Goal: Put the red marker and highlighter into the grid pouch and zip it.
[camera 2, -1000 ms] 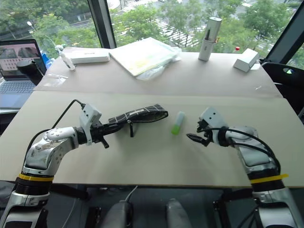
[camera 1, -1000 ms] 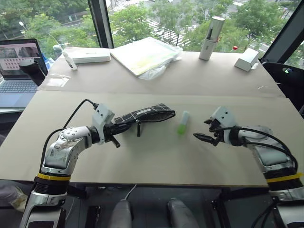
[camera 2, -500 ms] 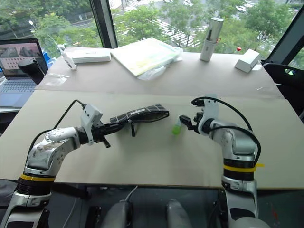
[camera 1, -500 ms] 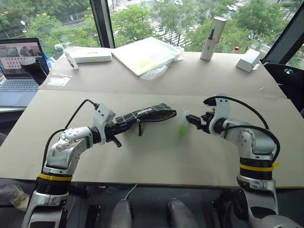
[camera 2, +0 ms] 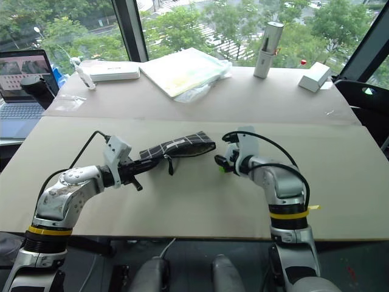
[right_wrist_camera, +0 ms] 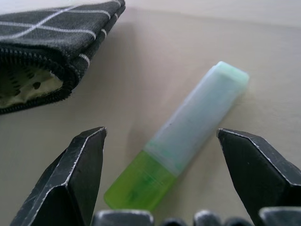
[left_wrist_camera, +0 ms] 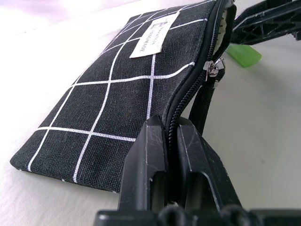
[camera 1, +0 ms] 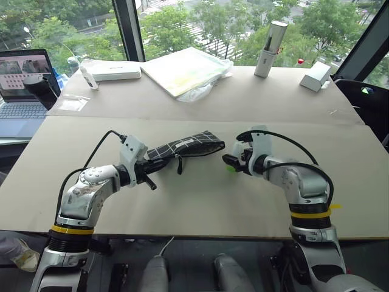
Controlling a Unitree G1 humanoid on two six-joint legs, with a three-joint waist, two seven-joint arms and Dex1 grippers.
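My left fingers [left_wrist_camera: 171,155] are clamped on the zipper edge of the grid pouch [camera 1: 185,146], holding it just above the table [camera 1: 200,201]; its far end gapes open. My right fingers [right_wrist_camera: 162,188] stand wide, one on each side of the highlighter [right_wrist_camera: 181,160], not touching it. The highlighter lies flat on the table just beside the pouch's open end.
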